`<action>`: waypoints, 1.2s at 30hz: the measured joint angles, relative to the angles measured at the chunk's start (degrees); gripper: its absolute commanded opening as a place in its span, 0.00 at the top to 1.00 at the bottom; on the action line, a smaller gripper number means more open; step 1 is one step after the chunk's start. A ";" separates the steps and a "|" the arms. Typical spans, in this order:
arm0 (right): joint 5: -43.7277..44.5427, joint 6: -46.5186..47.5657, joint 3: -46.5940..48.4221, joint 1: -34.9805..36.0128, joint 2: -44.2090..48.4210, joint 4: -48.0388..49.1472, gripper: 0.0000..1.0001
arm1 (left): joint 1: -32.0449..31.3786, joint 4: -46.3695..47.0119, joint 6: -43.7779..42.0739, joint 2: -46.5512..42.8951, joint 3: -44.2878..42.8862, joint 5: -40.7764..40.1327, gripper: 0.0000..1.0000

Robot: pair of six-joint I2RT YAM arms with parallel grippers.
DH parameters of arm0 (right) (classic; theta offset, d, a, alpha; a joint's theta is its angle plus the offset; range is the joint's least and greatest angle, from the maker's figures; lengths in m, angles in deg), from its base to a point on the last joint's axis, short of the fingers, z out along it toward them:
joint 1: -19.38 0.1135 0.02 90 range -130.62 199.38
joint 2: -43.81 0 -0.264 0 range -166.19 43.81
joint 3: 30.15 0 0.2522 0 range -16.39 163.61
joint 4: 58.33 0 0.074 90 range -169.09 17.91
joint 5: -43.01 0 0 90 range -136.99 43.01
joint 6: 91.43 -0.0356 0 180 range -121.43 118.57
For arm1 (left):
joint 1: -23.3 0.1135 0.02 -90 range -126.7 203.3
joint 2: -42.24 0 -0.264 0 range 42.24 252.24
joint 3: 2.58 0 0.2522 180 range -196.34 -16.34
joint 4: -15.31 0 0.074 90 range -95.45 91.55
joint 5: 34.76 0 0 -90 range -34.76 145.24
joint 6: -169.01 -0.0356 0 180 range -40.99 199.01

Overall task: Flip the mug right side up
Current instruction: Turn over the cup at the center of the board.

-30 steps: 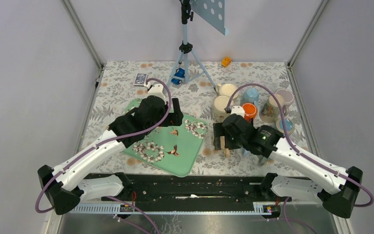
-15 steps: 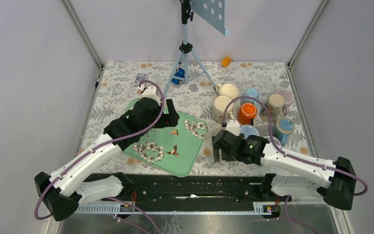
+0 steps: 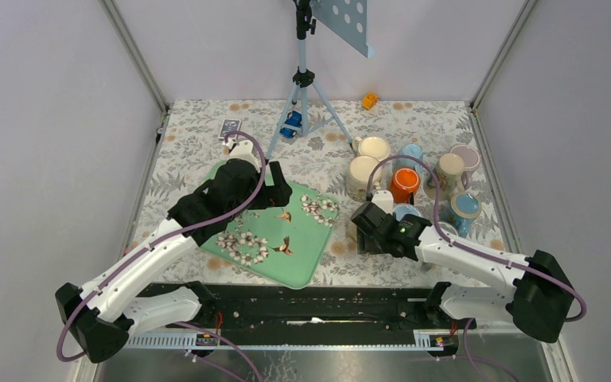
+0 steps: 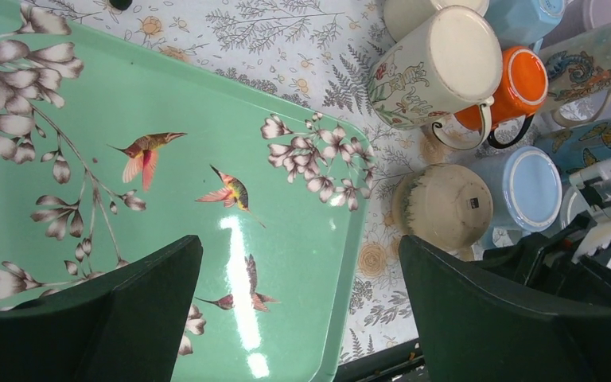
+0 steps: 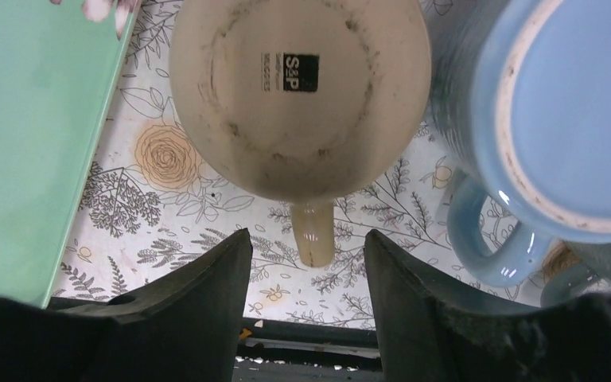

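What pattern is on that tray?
The tray is mint green with birds and white blossoms; clearest in left wrist view.

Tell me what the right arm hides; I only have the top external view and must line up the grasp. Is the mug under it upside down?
Observer: Yes. In the right wrist view the beige mug sits base up, maker's mark showing.
Operator: Where does its handle point?
Observer: The handle points back at the right hand, lying between its two fingers with a gap on each side.
Operator: Anything crowding it?
Observer: A light blue mug, also base up, stands close beside it.
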 measured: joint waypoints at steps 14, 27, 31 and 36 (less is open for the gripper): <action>-2.29 3.78 -0.15 -2.95 -5.99 4.22 0.45 | 0.35 0.15 0.72 0.15 0.00 1.31 0.01; -0.87 3.43 -0.15 -2.95 -7.72 4.74 0.71 | 0.57 1.05 2.43 0.24 1.81 3.52 0.01; -0.74 3.08 -0.11 -2.95 -7.76 4.52 0.87 | 0.59 1.51 3.37 -0.11 2.75 3.91 0.01; -0.79 3.06 0.68 -2.97 -7.76 3.15 1.00 | 0.74 1.64 5.11 -0.92 4.87 4.74 0.01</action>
